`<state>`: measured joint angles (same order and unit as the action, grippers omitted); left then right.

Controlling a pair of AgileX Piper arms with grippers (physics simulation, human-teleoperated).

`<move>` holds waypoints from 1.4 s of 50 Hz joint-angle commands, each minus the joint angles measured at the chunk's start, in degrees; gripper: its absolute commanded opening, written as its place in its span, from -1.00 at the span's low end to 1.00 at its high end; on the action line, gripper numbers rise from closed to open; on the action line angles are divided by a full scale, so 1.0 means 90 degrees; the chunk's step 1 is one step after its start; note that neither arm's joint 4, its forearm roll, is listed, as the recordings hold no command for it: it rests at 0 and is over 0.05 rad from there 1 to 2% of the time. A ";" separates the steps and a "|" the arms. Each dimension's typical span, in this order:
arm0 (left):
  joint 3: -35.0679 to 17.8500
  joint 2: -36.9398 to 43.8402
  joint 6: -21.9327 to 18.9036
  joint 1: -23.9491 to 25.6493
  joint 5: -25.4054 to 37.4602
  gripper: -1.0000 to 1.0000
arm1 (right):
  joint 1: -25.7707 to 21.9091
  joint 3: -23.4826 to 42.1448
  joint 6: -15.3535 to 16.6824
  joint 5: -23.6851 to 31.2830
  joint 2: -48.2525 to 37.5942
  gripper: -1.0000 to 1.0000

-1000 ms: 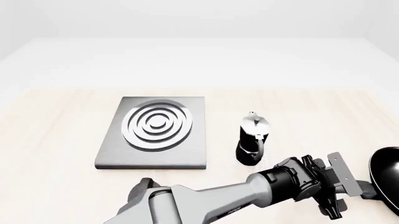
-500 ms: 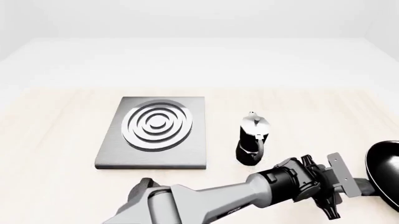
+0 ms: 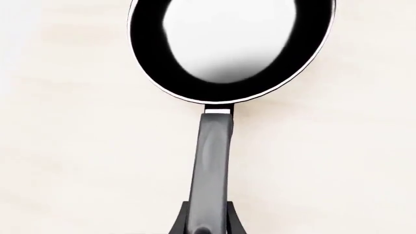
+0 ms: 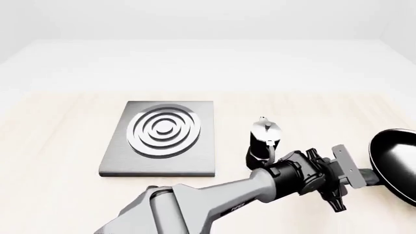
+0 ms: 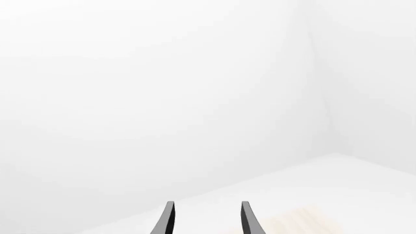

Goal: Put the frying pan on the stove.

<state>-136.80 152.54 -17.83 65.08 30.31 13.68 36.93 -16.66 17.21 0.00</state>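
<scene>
Change since the earlier front views: the frying pan [image 4: 395, 165] sat higher and further into frame at the right edge, and the left arm's wrist had risen with it, its body now overlapping the base of the moka pot [image 4: 263, 145]. The stove [image 4: 162, 138] and the moka pot were unmoved.

Left gripper [image 3: 208, 225]: closed narrowly on the end of the pan's handle [image 3: 211, 165], dark fingers [image 3: 184, 222] pressed to either side of it at the edge of the wrist view. In the front view the gripper [image 4: 364, 176] met the handle just beside the pan's bowl.

Frying pan [image 3: 231, 46]: round, black, pale glossy inside, handle running straight back to the gripper; pale wooden table [image 3: 78, 161] visible beneath it. Whether it touched the table could not be told.

Right gripper [image 5: 206, 219]: two dark fingertips [image 5: 167, 218] apart with a clear gap, holding nothing, pointed at a white wall; a strip of table edge near them. Arm itself outside the front view.

Stove: flat grey slab with concentric silver rings, on the table's left-centre, well apart from the pan. Moka pot: upright between stove and pan.
</scene>
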 commanded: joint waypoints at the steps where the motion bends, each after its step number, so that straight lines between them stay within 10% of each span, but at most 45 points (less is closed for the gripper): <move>1: -0.0497 -0.0157 -0.0228 -0.0170 0.0137 -1.00 | -0.0009 0.0002 0.0001 0.0002 0.0000 1.00; 14: -0.1097 -0.0048 -0.0391 -0.0387 0.0552 -1.00 | -0.0017 0.0004 0.0006 0.0007 0.0000 1.00; 25: -0.2767 0.0714 -0.0599 -0.0735 0.1475 -1.00 | -0.0028 0.0007 0.0005 0.0007 0.0000 1.00; 70: -0.2817 0.0133 -0.0796 -0.1373 0.1473 -1.00 | -0.0038 0.0012 0.0032 0.0032 0.0000 1.00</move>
<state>-160.62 156.73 -23.82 53.78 43.78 13.32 37.04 -16.39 17.49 0.00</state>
